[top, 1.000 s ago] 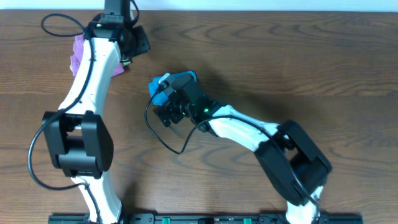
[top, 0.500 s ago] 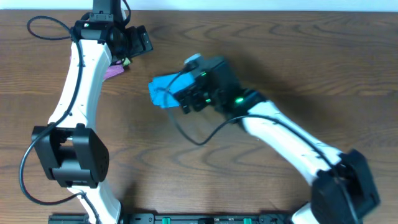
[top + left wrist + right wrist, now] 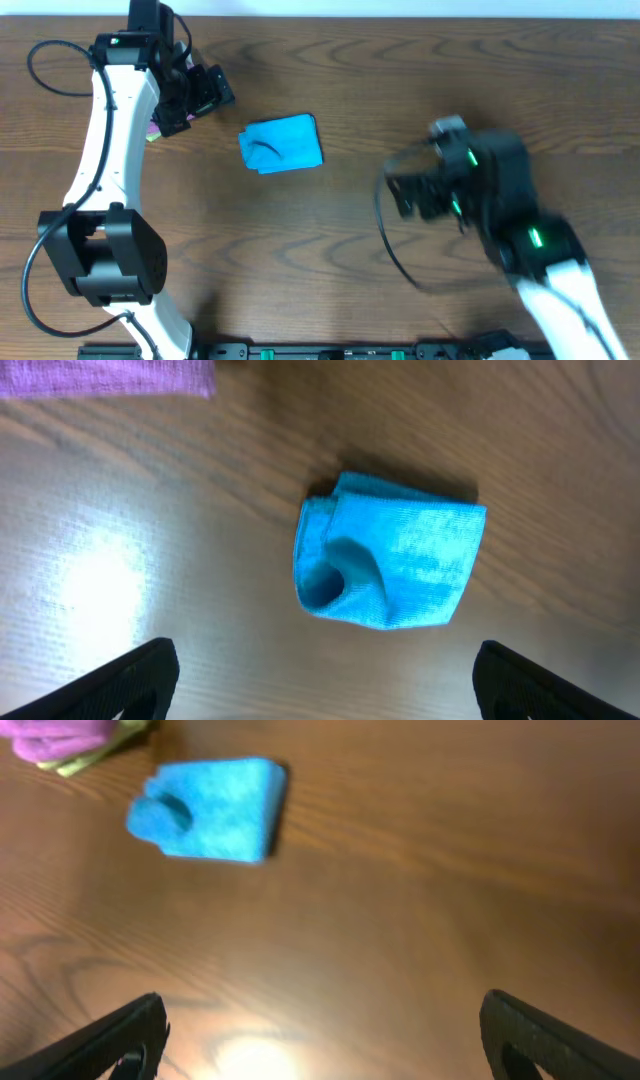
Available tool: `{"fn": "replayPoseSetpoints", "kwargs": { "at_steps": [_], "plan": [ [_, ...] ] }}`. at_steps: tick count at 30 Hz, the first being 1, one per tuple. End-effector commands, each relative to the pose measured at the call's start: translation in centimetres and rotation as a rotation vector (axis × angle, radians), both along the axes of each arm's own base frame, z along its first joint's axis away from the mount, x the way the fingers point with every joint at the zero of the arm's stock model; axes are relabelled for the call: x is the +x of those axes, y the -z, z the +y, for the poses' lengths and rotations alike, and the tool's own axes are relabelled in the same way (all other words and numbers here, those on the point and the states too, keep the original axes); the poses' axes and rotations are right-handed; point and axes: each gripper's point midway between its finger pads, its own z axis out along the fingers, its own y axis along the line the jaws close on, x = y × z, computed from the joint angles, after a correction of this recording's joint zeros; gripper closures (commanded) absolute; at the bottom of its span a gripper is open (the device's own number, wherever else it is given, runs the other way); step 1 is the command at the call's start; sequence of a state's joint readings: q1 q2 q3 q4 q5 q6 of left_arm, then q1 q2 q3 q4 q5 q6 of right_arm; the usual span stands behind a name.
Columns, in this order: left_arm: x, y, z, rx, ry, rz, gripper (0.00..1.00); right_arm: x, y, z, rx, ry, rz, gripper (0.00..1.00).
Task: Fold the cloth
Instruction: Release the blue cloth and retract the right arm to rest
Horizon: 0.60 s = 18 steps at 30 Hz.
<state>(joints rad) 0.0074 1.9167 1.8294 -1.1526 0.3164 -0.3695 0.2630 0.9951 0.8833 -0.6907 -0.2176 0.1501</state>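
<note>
The cloth is a small folded sky-blue bundle lying flat on the wooden table, left of centre. It also shows in the left wrist view, cloth, and at the upper left of the right wrist view, cloth. My left gripper hovers up and to the left of it, open and empty, and the left gripper has only bare table between its fingers. My right gripper stands well to the right of the cloth. The right gripper is open wide and holds nothing.
A purple folded cloth lies at the far left, mostly under the left arm in the overhead view. It shows again as the purple cloth with a light-green cloth beneath it. A black cable loops beside the right arm.
The right arm has drawn back to the right, off the blue cloth, which now lies uncovered. The left arm has shifted slightly and its jaws have opened.
</note>
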Motion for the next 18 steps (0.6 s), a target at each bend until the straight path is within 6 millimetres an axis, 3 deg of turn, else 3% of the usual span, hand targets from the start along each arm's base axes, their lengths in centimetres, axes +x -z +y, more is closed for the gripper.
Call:
{"fn": "replayPoseSetpoints", "kwargs": {
  "at_steps": [1,7,12,18],
  "plan": [
    [-1.0,-0.5,-0.6,-0.051,0.004,0.017,0.05,-3.7,1.9,-2.5,0.030,0.088,-0.003,0.01],
    [-3.4,2.2,-1.5,-0.099,0.012,0.126,0.05,-10.8,3.5,-4.6,0.116,0.186,-0.066,0.01],
    [-5.8,6.1,-2.7,-0.178,0.018,0.214,0.05,-12.0,0.0,-4.9,0.209,0.201,-0.293,0.01],
    [-6.4,9.6,-5.0,-0.322,-0.029,0.220,0.04,-12.0,-0.3,-4.9,0.236,0.214,-0.301,0.01]
  ]
}}
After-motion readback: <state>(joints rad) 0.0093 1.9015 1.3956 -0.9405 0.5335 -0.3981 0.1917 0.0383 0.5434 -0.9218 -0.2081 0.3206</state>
